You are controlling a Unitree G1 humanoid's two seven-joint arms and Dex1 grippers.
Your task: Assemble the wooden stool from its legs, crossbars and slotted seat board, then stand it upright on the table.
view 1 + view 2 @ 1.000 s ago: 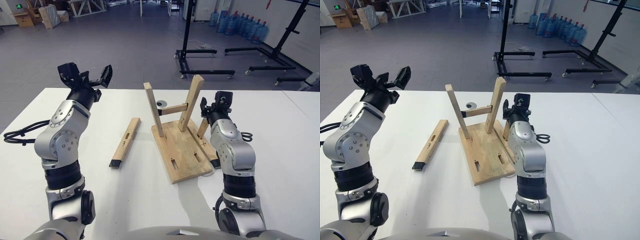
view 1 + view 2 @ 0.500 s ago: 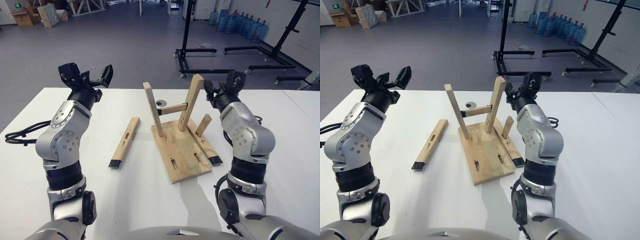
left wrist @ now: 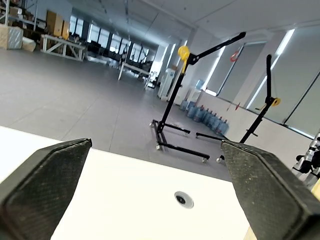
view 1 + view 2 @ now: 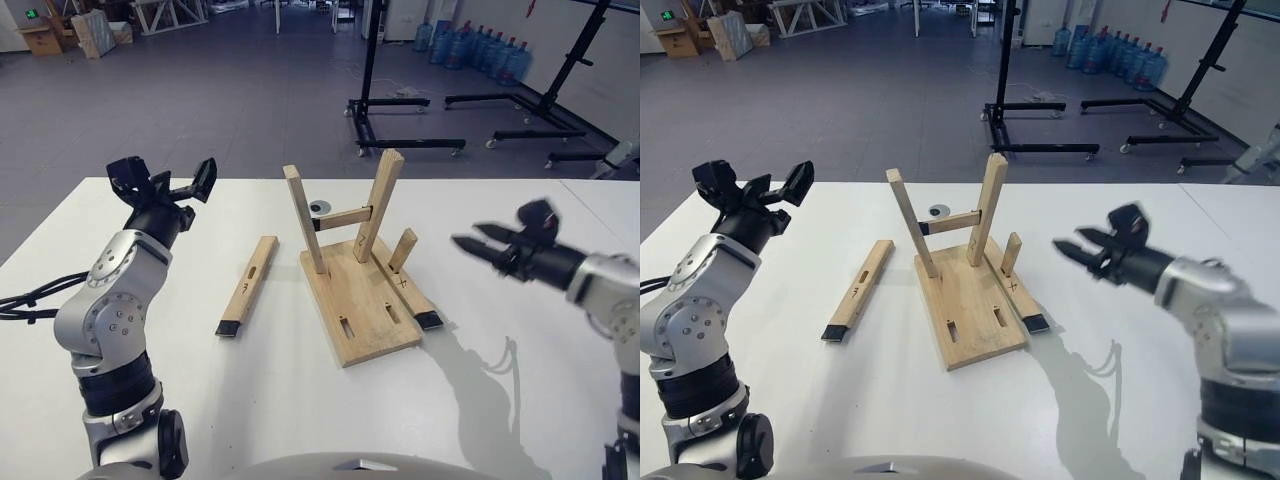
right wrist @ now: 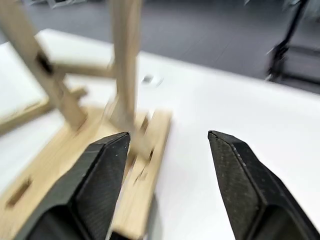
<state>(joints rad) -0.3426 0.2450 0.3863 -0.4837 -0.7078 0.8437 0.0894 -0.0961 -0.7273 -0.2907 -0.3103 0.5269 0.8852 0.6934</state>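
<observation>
Smooth white table point(image 4: 300, 400), slotted rectangular wooden seat board point(image 4: 362, 312)

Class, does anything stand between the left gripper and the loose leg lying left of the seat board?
Nothing visible does: only white tabletop lies between the open left gripper and the loose leg.

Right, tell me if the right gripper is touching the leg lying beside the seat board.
Apart. The left eye view shows the right gripper open in the air, with bare table between it and the leg.
</observation>
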